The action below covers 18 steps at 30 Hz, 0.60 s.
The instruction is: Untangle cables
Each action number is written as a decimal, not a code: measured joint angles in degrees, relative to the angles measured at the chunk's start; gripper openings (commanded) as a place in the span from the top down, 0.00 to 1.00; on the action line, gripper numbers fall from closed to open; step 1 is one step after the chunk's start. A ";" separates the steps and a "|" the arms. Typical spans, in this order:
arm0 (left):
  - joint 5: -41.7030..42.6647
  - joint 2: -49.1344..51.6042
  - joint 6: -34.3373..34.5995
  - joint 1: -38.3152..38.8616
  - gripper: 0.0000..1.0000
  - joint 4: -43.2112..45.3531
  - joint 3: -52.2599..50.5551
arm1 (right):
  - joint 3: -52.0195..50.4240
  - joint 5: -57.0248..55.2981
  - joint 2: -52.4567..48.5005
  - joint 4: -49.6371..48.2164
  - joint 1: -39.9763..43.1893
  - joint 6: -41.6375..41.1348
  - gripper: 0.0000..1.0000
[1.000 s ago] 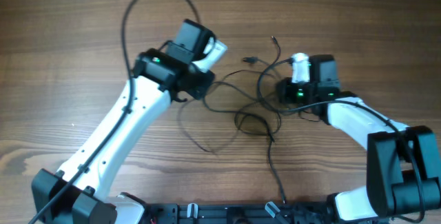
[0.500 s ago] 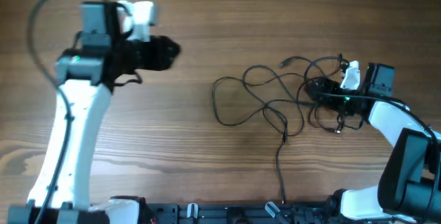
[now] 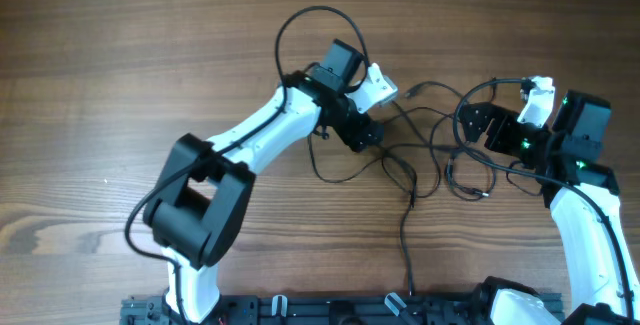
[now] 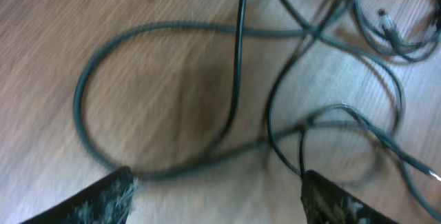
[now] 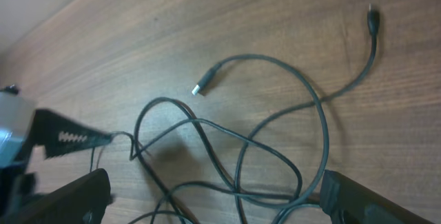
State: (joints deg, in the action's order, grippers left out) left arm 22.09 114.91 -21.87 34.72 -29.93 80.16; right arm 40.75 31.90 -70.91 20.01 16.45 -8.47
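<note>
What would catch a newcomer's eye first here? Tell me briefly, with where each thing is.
The tangle of thin black cables sprawled across the middle of the wooden table draws the eye first. The left gripper hangs open over the tangle's left loops, and the right gripper stands open at its right edge, neither holding a cord.

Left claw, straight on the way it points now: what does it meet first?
Probably the cables: one loop's near strand lies just ahead, between the fingertips of the open left claw, though its height above them is unclear.

Wooden table (image 3: 100, 65), tangled black cables (image 3: 408, 180) on it
</note>
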 measured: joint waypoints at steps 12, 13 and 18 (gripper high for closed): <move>-9.79 4.31 3.30 3.04 0.96 4.15 0.09 | 0.00 -0.83 0.02 5.77 0.00 -3.32 0.00; -10.91 2.64 4.81 2.78 0.96 3.52 0.04 | 0.00 -0.83 0.02 6.43 0.00 -3.82 0.00; -14.67 -24.09 12.11 -2.14 0.96 1.64 0.24 | 0.00 -0.17 0.02 7.21 -0.55 -4.57 0.00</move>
State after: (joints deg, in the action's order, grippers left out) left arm 7.42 90.83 -9.76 32.58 -28.29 80.40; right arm 40.75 31.73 -70.89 27.22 15.90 -13.04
